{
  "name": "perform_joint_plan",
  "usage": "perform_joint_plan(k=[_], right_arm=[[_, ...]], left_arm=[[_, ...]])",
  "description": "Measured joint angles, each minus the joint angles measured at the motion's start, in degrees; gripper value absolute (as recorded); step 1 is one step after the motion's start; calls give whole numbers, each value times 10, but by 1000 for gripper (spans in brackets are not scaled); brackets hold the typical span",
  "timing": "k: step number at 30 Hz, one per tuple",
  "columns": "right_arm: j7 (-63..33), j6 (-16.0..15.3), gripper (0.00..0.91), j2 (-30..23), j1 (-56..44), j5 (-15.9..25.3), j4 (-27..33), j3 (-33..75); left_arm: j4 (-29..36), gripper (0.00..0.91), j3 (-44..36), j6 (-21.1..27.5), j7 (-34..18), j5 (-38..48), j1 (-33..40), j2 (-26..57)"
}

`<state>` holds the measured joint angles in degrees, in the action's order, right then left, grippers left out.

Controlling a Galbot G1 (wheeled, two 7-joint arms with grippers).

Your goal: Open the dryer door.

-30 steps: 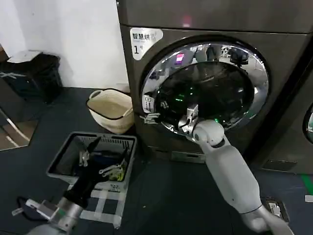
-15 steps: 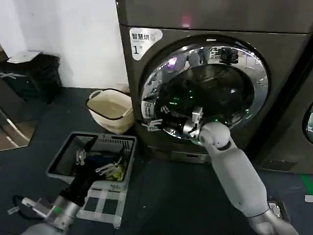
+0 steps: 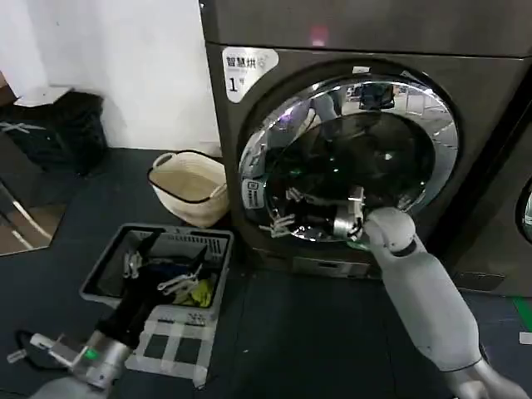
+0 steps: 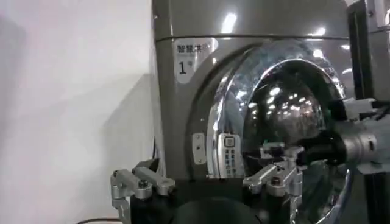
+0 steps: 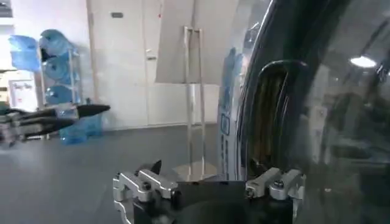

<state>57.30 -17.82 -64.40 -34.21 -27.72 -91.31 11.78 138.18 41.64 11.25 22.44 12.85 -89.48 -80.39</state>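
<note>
We see the right claw (image 3: pixel 287 209) spread apart against the lower left of the dryer door (image 3: pixel 420 112). The left claw (image 3: pixel 158 270) hangs apart, low over the basket (image 3: pixel 100 274).

Dim indoor scene; ceiling lights glare off the dryer door's (image 3: pixel 349 158) chrome rim; dark floor (image 3: pixel 291 332); right wrist view foreground soft.

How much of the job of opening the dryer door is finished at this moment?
Done: the right gripper has reached the left edge of the large round chrome-rimmed dryer door.
In hand: the door looks slightly ajar on its left side, the gripper's open fingers against the rim.
Left: swinging it fully open.
The left gripper hangs open over the grey laundry basket.
</note>
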Motion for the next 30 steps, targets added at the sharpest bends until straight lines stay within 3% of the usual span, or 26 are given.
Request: perform_joint_plan(k=[8, 20, 30], right_arm=[[27, 21, 907, 5, -10, 2, -1, 1], [92, 24, 907, 22, -26, -2, -3, 16], [169, 68, 907, 40, -26, 2, 12, 20]], left_arm=[[4, 907, 6, 4, -4, 6, -1, 3], [13, 907, 8, 19, -16, 14, -3, 7], [11, 907, 11, 53, -41, 27, 10, 12]])
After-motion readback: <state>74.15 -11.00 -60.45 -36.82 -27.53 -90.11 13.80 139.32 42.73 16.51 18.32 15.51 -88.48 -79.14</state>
